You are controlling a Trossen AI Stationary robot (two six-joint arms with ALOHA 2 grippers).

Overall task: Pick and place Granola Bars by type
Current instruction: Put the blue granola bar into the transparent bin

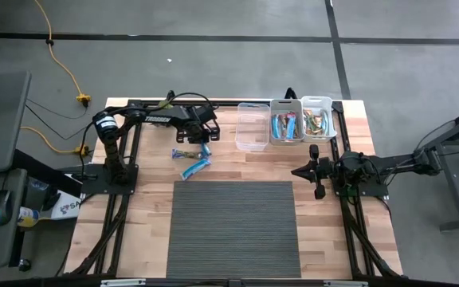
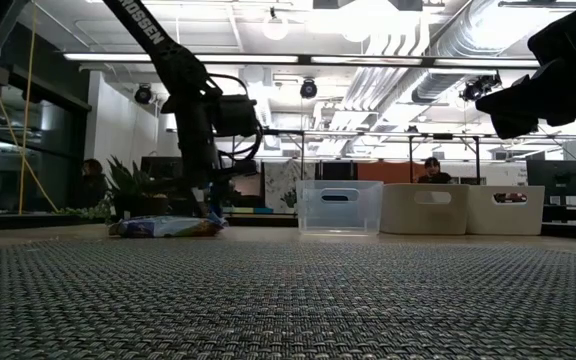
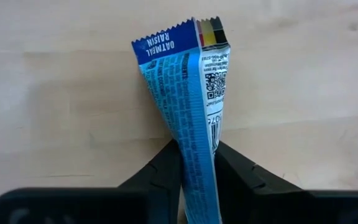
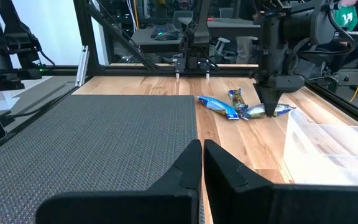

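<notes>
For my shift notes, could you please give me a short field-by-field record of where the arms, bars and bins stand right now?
left gripper: down at the wood, fingers pinching a blue bar
right gripper: shut, empty, raised at the right side of the table
loose bars: three on the wood beside the left gripper, counting the pinched one
mat: grey, bare
bins: three in a row at the far edge; clear bin empty, middle bin and right bin hold bars
</notes>
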